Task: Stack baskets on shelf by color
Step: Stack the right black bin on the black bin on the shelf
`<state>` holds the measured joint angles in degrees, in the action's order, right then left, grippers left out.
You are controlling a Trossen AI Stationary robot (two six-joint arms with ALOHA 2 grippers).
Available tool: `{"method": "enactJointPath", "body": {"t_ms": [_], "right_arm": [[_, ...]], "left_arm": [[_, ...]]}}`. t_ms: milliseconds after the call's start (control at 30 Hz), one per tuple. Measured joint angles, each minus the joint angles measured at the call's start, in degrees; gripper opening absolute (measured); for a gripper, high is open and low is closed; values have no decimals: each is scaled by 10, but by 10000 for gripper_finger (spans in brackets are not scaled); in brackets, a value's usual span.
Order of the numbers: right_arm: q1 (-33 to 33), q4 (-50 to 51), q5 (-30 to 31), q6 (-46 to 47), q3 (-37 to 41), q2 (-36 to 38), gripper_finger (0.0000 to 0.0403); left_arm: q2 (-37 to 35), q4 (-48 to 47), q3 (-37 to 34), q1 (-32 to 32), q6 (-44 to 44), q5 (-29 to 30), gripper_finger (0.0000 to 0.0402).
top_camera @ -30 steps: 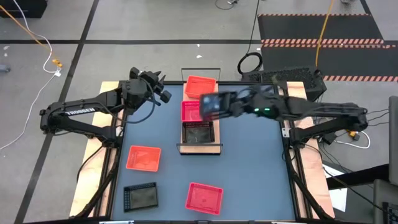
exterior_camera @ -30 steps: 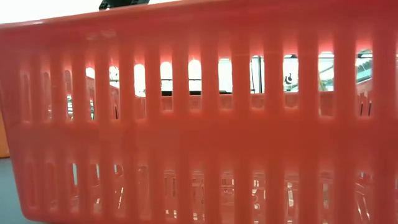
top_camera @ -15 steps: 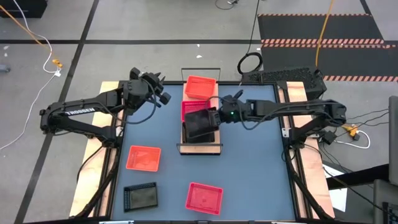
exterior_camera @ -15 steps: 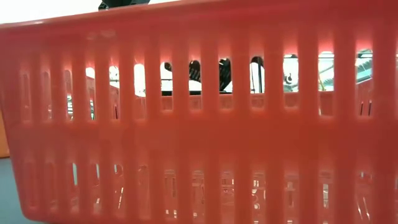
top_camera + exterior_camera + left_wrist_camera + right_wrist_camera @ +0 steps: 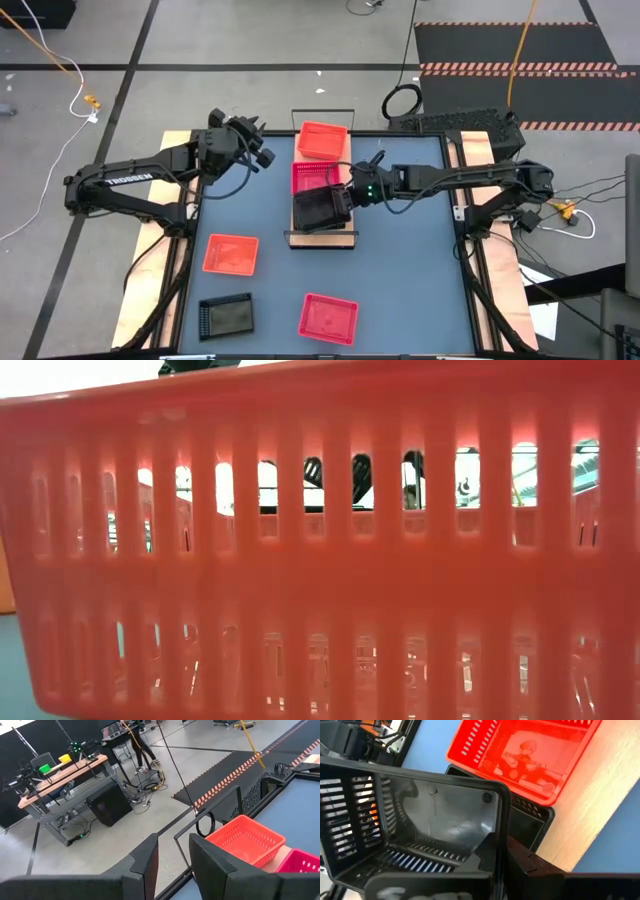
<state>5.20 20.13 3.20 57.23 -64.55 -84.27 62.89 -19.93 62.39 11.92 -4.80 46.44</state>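
Note:
My right gripper point(image 5: 347, 194) is over the near end of the light-wood shelf point(image 5: 352, 236), shut on a black basket point(image 5: 318, 210). That basket hangs tilted over a second black basket point(image 5: 527, 817), which rests by its bottom on the shelf. A pink-red basket point(image 5: 312, 176) sits in the shelf's middle and an orange basket point(image 5: 323, 140) at its far end. My left gripper point(image 5: 172, 865) waits open, raised past the table's far left part, near the shelf's far end point(image 5: 238, 138). My right gripper holds the black basket by one side wall point(image 5: 497, 837), with one finger inside the basket and one finger point(image 5: 525, 867) outside. It comes from the table's right, slanting down. The basket is tilted; whether it touches the black basket below, I cannot tell.
On the blue tabletop, toward its near edge, lie an orange basket point(image 5: 231, 253), a black basket point(image 5: 226, 316) and a pink-red basket point(image 5: 328, 317). That pink-red basket point(image 5: 320, 560) fills the low view. A black wire frame point(image 5: 322, 113) stands at the shelf's far end.
My right gripper has carried the black basket from over the shelf's middle toward the near edge and down, over the black basket at the shelf's near end. It has stayed shut on it throughout. The other baskets have kept their places.

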Motion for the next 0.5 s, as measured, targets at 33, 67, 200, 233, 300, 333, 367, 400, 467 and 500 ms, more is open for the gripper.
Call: {"method": "enactJointPath", "body": {"t_ms": [33,67,200,233,300,333,367,400,467,500], "right_arm": [[1,1,-6,3,0,0,7],[4,1,-16,6,0,0,7],[8,13,-33,6,0,0,6],[8,21,-35,5,0,0,6],[11,36,-38,2,0,0,6],[12,42,-38,-2,0,0,6],[13,44,-37,-6,0,0,6],[13,45,-35,-7,0,0,6],[15,44,-35,-11,0,0,6],[15,43,-35,-13,0,0,6]], "left_arm": [[0,1,0,0,0,0,113],[0,1,0,0,0,0,113],[0,1,0,0,0,0,113],[0,1,0,0,0,0,113],[0,1,0,0,0,0,113],[0,1,0,0,0,0,113],[0,1,0,0,1,0,113],[0,1,0,0,1,0,113],[0,1,0,0,2,0,113],[0,1,0,0,2,0,113]]}}
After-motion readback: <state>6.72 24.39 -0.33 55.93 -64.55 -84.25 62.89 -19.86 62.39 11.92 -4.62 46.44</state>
